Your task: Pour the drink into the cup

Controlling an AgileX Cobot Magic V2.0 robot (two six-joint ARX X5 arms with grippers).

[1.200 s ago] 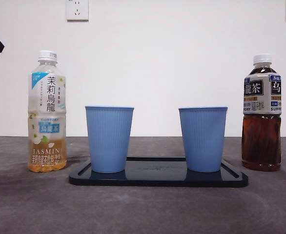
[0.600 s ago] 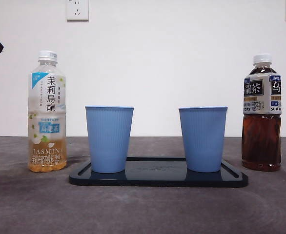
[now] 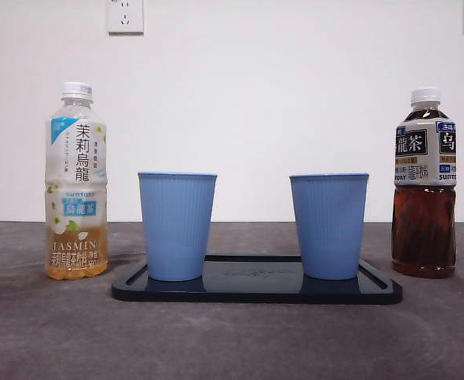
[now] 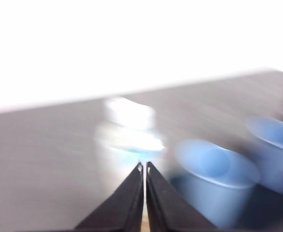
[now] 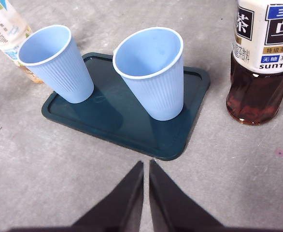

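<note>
Gone from front view, left end effector (image 4: 145, 166) pressed together, empty, short of jasmine bottle (image 4: 128, 133).

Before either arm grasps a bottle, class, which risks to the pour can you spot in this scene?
1. Both white screw caps are on; tilting capped pours nothing.
2. The two ribbed blue plastic cups look light and empty, standing loose on the dark flat tray; a nudge may tip them.
3. The left gripper, jaws shut, must open before reaching the pale jasmine tea bottle.
</note>
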